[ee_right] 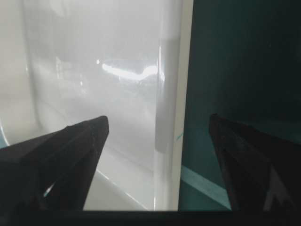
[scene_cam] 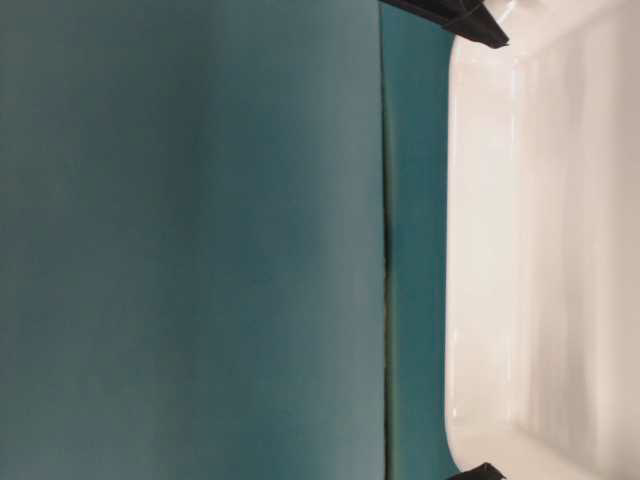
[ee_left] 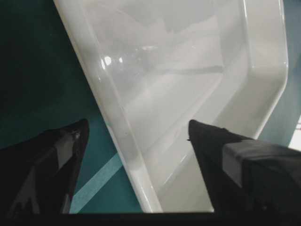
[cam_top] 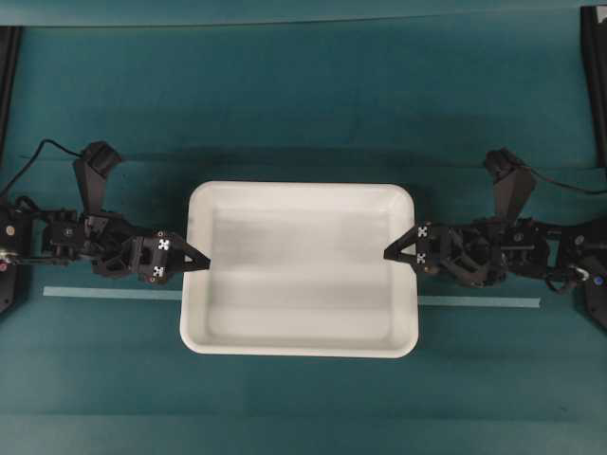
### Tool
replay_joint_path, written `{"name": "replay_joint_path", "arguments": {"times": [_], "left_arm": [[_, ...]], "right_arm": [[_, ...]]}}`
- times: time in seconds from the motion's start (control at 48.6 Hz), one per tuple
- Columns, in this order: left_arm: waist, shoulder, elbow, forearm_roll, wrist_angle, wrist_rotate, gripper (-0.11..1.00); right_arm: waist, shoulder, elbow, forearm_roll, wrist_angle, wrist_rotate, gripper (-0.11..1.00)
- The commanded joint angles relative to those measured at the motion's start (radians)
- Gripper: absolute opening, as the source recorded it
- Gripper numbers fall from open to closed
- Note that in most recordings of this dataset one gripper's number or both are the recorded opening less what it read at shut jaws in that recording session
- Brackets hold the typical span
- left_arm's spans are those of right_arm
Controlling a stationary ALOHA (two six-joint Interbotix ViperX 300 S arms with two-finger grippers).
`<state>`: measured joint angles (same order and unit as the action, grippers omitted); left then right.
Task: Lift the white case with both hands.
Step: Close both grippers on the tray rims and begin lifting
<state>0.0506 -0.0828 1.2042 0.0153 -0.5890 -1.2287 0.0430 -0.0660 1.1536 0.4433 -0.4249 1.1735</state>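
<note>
The white case [cam_top: 299, 275] lies flat in the middle of the teal table. My left gripper [cam_top: 194, 261] is at its left rim, open. In the left wrist view the left gripper [ee_left: 137, 123] straddles the rim [ee_left: 110, 113], one finger outside over the table and the other inside the case, neither touching it. My right gripper [cam_top: 398, 254] is at the right rim, open. The right wrist view shows the right gripper [ee_right: 158, 117] with the rim [ee_right: 171, 94] between its spread fingers, clear of both. The case [scene_cam: 540, 250] is empty.
A pale tape strip [cam_top: 104, 294] runs across the table and passes under the case, showing again on the right [cam_top: 484, 303]. Black frame posts [cam_top: 593, 76] stand at the far corners. A fold [cam_top: 303, 156] crosses the cloth behind the case.
</note>
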Motion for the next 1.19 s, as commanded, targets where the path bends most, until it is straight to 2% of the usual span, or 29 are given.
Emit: {"name": "replay_joint_path", "arguments": {"times": [0.0, 0.103, 0.185, 0.247, 0.308, 0.391, 0.452, 0.493, 0.74, 0.925, 1.172], "left_arm": [[0.002, 0.012, -0.011, 0.002, -0.002, -0.003, 0.90], [0.002, 0.005, -0.012, 0.003, 0.015, -0.008, 0.86], [0.002, 0.000, -0.017, 0.002, 0.032, -0.011, 0.76], [0.002, -0.003, -0.023, 0.002, 0.051, -0.017, 0.64], [0.002, -0.003, -0.032, 0.002, 0.075, -0.025, 0.47], [0.002, -0.003, -0.035, 0.002, 0.097, -0.029, 0.24], [0.002, -0.003, -0.037, 0.002, 0.109, -0.038, 0.12], [0.002, -0.003, -0.038, 0.002, 0.114, -0.048, 0.09], [-0.002, -0.005, -0.043, 0.002, 0.183, -0.120, 0.09], [-0.014, -0.057, -0.089, 0.002, 0.230, -0.129, 0.09], [-0.017, -0.189, -0.195, 0.002, 0.489, -0.149, 0.09]], "right_arm": [[0.008, 0.026, -0.012, 0.003, 0.000, 0.009, 0.90], [0.008, 0.026, -0.015, 0.003, 0.025, 0.032, 0.81], [0.002, 0.026, -0.018, 0.005, 0.067, 0.066, 0.66], [-0.006, 0.026, -0.021, 0.005, 0.091, 0.086, 0.49], [-0.012, 0.026, -0.026, 0.005, 0.110, 0.094, 0.29], [-0.018, 0.026, -0.034, 0.005, 0.124, 0.094, 0.13], [-0.018, 0.026, -0.037, 0.005, 0.126, 0.094, 0.12], [-0.020, 0.026, -0.037, 0.005, 0.126, 0.094, 0.12], [-0.021, 0.008, -0.041, 0.005, 0.149, 0.095, 0.12], [-0.038, -0.057, -0.064, 0.005, 0.233, 0.094, 0.12], [-0.083, -0.218, -0.106, 0.000, 0.419, 0.094, 0.12]]}}
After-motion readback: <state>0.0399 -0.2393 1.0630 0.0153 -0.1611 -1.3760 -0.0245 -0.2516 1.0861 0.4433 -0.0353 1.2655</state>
